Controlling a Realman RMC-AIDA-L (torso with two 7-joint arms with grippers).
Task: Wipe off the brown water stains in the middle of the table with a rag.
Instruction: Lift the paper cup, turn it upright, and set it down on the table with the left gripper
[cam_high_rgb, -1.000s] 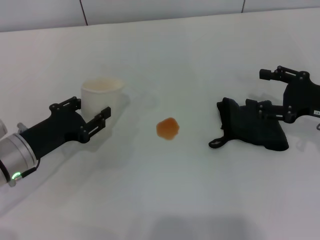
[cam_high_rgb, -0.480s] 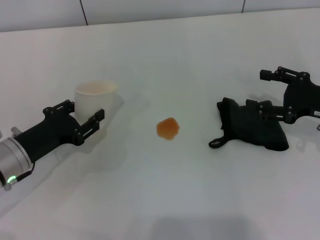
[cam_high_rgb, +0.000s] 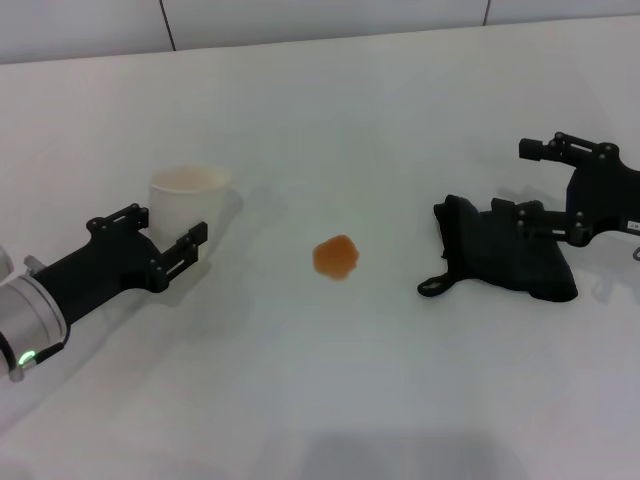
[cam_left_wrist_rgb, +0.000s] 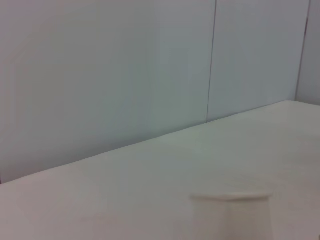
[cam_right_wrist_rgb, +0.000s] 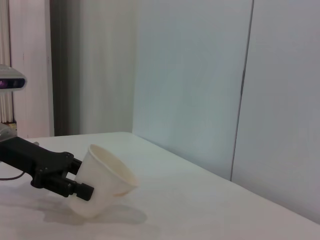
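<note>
The wiping has not begun: the brown stain (cam_high_rgb: 336, 257) sits untouched near the centre of the head view on the white table (cam_high_rgb: 330, 110), and the black rag (cam_high_rgb: 505, 258) lies at the right of the frame, well apart from it.

The right gripper (cam_high_rgb: 562, 190) stands at the rag's far right edge with its jaws spread wide, one finger over the cloth and one beyond it, not closed on anything.

At the left of the frame the left gripper (cam_high_rgb: 165, 238) has its jaws around the white paper cup (cam_high_rgb: 186, 208), which tilts; in the right wrist view the cup (cam_right_wrist_rgb: 102, 180) looks held and leaning.

The next move probably calls for the right jaws to close on the rag, then carry it left to the stain.

No brand, label or readable writing shows.
</note>
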